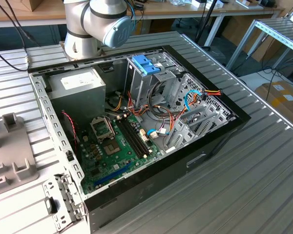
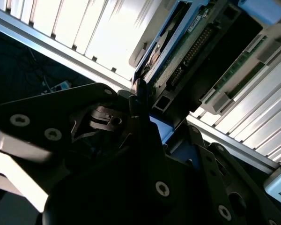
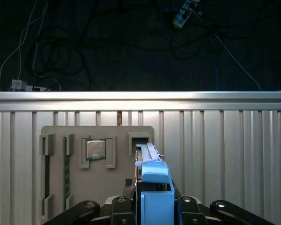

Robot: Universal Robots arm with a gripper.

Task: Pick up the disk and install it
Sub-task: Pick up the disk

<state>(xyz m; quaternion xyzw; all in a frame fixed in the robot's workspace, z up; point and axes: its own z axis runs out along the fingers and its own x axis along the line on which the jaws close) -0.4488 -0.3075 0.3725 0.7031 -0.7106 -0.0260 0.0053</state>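
The disk (image 3: 154, 197) is held on edge above a grey holder plate (image 3: 75, 187), its blue rail toward the camera in the first wrist view. My gripper (image 3: 154, 213) straddles it, one dark finger linkage on each side. In the second wrist view the disk (image 2: 178, 61) shows its green circuit board and connector, and the gripper (image 2: 165, 115) has one fingertip (image 2: 140, 91) against each face, shut on it. In the exterior view the open computer case (image 1: 136, 122) lies on the table, with a metal drive cage under a light-blue bracket (image 1: 145, 65).
The holder plate carries a processor chip (image 3: 95, 149) and memory slots. It lies on a ribbed metal table (image 3: 225, 140) whose edge drops to a dark floor with cables. In the case sit a grey power-supply box (image 1: 80, 85), a green motherboard (image 1: 117, 146) and loose wires. The arm's base (image 1: 97, 24) stands behind the case.
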